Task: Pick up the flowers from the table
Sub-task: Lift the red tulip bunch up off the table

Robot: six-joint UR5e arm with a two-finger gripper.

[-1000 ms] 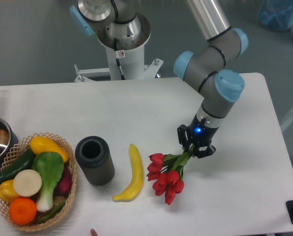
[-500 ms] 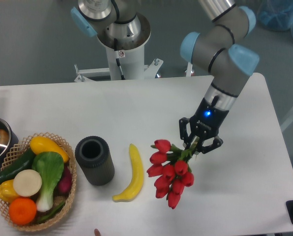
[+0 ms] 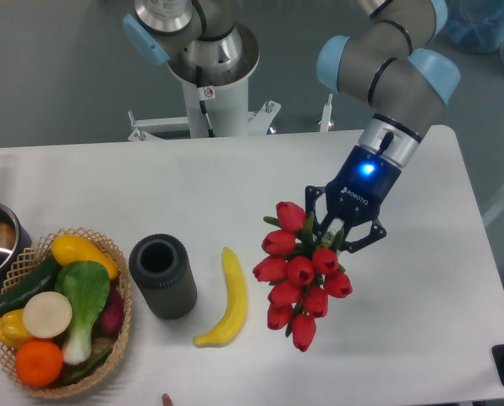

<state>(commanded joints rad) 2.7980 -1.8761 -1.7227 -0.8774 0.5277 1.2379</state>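
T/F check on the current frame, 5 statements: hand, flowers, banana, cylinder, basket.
1. The hand is shut on the flowers. True.
2. The banana lies between the dark cylinder and the flowers. True.
3. The dark cylinder lies on its side. False: it stands upright with its open end facing up.
4. The wicker basket sits at the right edge of the table. False: it is at the left end, holding fruit and vegetables.
5. The banana is inside the basket. False: it lies on the bare tabletop, apart from the basket.
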